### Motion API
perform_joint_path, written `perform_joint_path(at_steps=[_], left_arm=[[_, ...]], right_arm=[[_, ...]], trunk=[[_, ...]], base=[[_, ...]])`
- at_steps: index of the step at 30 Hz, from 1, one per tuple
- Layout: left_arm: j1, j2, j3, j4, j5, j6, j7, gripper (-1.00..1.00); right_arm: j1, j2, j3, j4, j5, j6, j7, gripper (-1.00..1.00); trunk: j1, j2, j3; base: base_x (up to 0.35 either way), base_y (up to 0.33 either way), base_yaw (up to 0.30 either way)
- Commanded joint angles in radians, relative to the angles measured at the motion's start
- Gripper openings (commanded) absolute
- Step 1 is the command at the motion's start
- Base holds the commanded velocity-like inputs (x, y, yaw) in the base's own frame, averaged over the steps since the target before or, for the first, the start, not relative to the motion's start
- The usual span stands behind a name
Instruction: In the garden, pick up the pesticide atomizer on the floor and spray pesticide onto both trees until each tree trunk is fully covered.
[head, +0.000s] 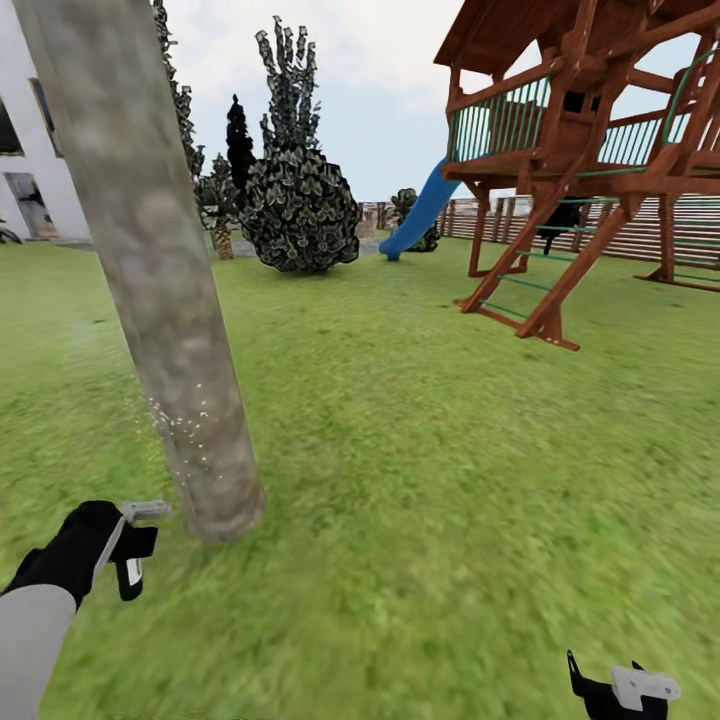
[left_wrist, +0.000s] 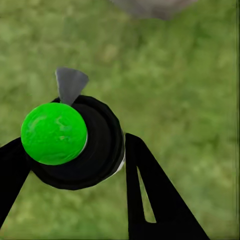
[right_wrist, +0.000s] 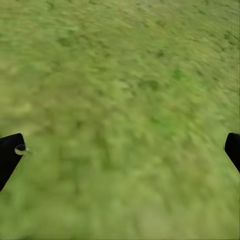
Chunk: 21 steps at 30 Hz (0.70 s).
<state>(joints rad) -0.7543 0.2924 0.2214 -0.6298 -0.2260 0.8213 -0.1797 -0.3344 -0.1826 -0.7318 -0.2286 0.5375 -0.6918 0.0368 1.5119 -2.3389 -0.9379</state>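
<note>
Upper right of the head view: wooden play tower (head: 590, 130) with green railings, brown roof, slanted ladder legs reaching the grass. Blue slide (head: 425, 212) runs down from its left side. Centre top: round leafy bush (head: 298, 212), a tall dark columnar shrub (head: 290, 85) rising behind it. Far left edge: white building wall (head: 35, 170). Overcast sky (head: 380, 70) above.

Black fingers (left_wrist: 145, 190) clamping green-capped atomizer (left_wrist: 75, 142) (grey nozzle), grass (left_wrist: 190, 85) below
</note>
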Motion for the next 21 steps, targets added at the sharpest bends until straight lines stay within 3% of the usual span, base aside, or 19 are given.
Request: perform_joint_path(at_steps=[1,3,6,7,9,11,12,15,17,21], left_arm=[[0.0,-0.016,0.001,0.02,-0.009,-0.045,0.001,-1.0],[0.0,-0.009,0.003,0.025,-0.009,-0.058,0.002,-1.0],[0.0,0.042,0.008,0.015,-0.004,-0.059,0.03,-1.0],[0.0,0.044,0.021,0.013,-0.003,-0.06,0.033,-1.0],[0.0,0.031,0.033,0.021,-0.002,-0.061,0.036,-1.0],[0.027,-0.023,0.037,0.016,-0.004,-0.063,0.038,-1.0],[0.034,-0.032,0.037,0.014,-0.003,-0.066,0.039,-1.0],[0.04,-0.041,0.04,0.023,-0.003,-0.134,0.063,-1.0],[0.041,-0.045,0.041,0.086,0.007,-0.174,0.184,-1.0],[0.041,-0.051,0.042,0.121,0.051,-0.226,0.236,-1.0]], right_arm=[[0.0,0.0,0.0,0.0,0.001,0.0,0.0,1.0],[0.0,0.0,0.0,0.0,0.001,0.0,0.0,1.0],[0.0,0.0,0.0,0.001,0.001,0.0,0.0,1.0],[0.0,0.0,0.0,0.001,0.001,0.0,0.0,1.0],[0.0,0.0,0.0,0.002,0.001,0.0,0.0,1.0],[0.0,0.0,0.0,0.002,0.001,0.0,0.0,1.0],[0.0,0.001,0.0,0.002,0.001,0.0,0.0,1.0],[0.0,0.001,0.0,0.002,0.001,0.0,0.0,1.0],[0.0,0.002,0.001,0.003,0.002,0.0,0.0,1.0],[0.0,0.002,0.002,0.003,0.002,0.0,0.0,1.0]], trunk=[[0.0,0.0,0.0],[0.0,0.0,0.0],[0.0,0.0,0.0],[0.0,0.0,0.0],[0.0,0.0,0.0],[0.0,0.0,0.0],[0.0,0.0,0.0],[0.0,0.0,0.0],[0.0,0.0,0.0],[0.0,0.0,0.0]], base=[[0.005,0.001,0.147],[0.001,0.0,0.036],[0.0,0.0,0.007],[0.0,0.0,0.0],[0.0,0.0,0.0],[0.0,0.0,0.0],[0.0,0.0,0.0],[0.035,-0.029,0.019],[0.177,-0.167,0.144],[0.225,-0.192,0.251]])
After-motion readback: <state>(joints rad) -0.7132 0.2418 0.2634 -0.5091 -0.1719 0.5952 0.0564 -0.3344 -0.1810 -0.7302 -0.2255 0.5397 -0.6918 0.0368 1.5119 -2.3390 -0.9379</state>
